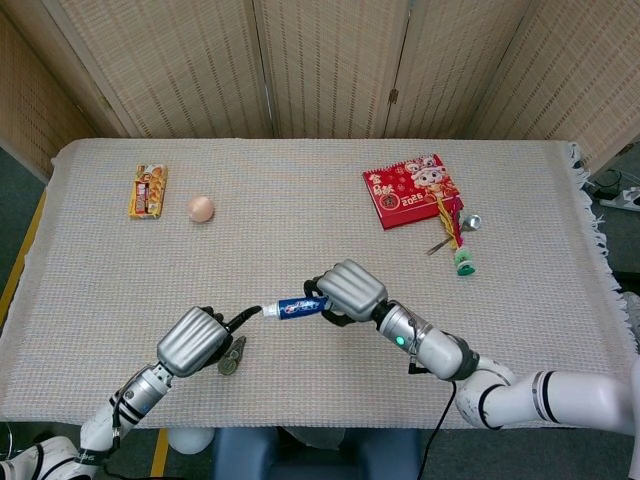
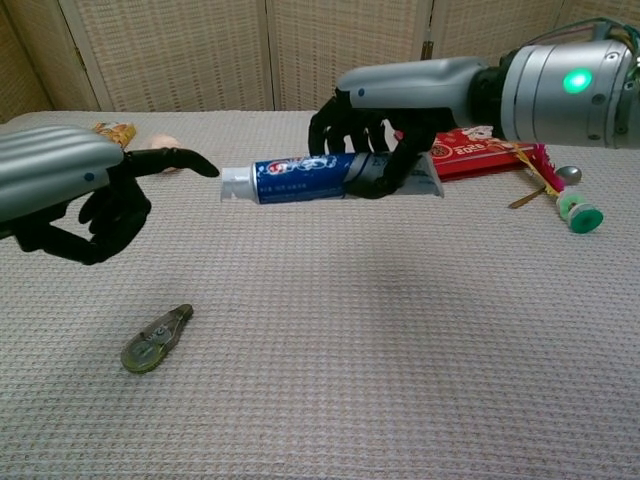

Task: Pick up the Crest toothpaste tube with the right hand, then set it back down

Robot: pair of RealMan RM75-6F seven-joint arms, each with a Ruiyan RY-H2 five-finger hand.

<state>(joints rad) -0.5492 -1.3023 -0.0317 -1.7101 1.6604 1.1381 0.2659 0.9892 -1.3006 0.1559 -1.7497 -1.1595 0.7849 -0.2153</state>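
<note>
— Crest toothpaste tube (image 1: 297,307): where does it sit in the head view?

— Off the cloth, near the middle of the table (image 1: 300,200). The right hand (image 1: 350,291) has its dark fingers wrapped around the tail half, and the white cap end points toward the robot's left.

— And the left hand (image 1: 196,337)?

— Low at the front, holding nothing. One finger is stretched out toward the cap, the rest curled in. From above I cannot tell whether the fingertip touches the cap.

— What else lies on the table from that angle?

— A small dark-green tool (image 1: 231,359) just beside the left hand. Far back on the left, a snack bar (image 1: 148,190) and an egg (image 1: 201,209) near each other. On the right, a red calendar (image 1: 411,190), with a bundle of small items (image 1: 457,232) beside it that is too small to make out.

— Now the chest view?

— The tube (image 2: 300,178) hangs roughly level above the cloth, blue body with a white cap at the left end. The right hand (image 2: 375,140) clamps it from above, fingers curled round the crimped end. The left hand (image 2: 85,195) points one finger at the cap; a narrow gap shows between fingertip and cap. The green tool (image 2: 156,339) lies flat on the cloth below, well apart from the tube. The red calendar (image 2: 480,155) peeks out behind the right hand.
</note>
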